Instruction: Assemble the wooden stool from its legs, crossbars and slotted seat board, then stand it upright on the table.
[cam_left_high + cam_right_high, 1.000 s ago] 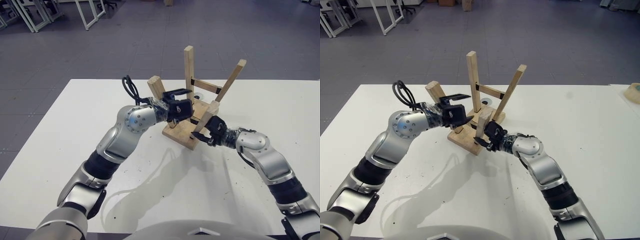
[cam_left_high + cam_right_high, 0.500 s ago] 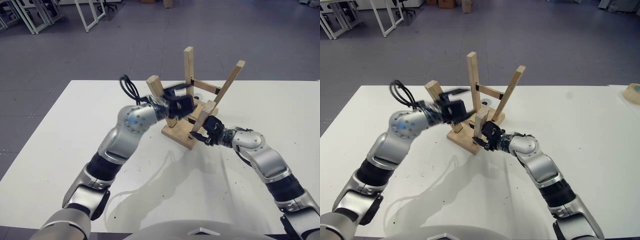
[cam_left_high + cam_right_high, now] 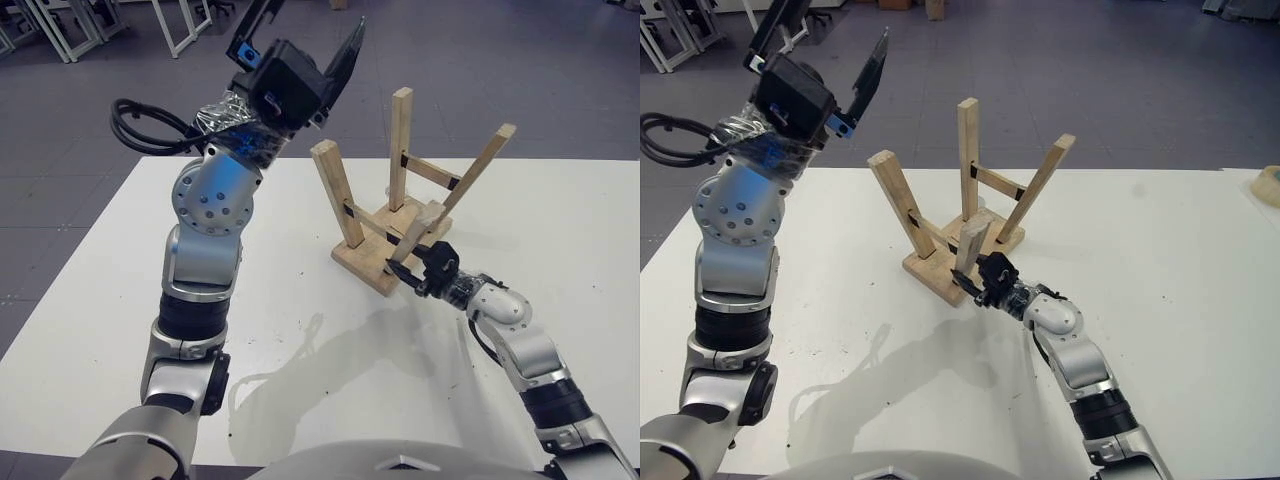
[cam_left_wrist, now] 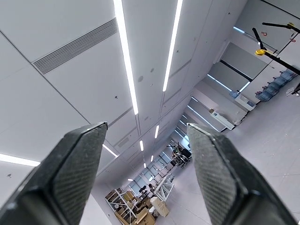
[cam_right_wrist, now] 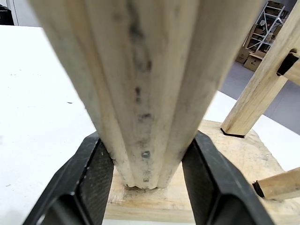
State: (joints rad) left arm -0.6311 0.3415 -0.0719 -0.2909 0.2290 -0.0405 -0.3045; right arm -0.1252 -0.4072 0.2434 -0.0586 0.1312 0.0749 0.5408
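1. Pale wooden stool (image 3: 362, 262) stands upside down on the white surface (image 3: 100, 300).
2. Right hand (image 3: 978, 280) clamps its near leg (image 3: 420, 228); left hand (image 4: 146, 129), raised, gapes empty.
3. Stiff, probably light: hold legs low.

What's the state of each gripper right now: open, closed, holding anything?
Left gripper: open, holding nothing.
Right gripper: closed on the nearest stool leg.

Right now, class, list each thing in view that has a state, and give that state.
Stool: upside down, legs pointing up.
Seat board: lying on the table.
Near leg: tilted, end in the seat board.
Left gripper: open, empty, held high.
Right gripper: shut on the near leg.
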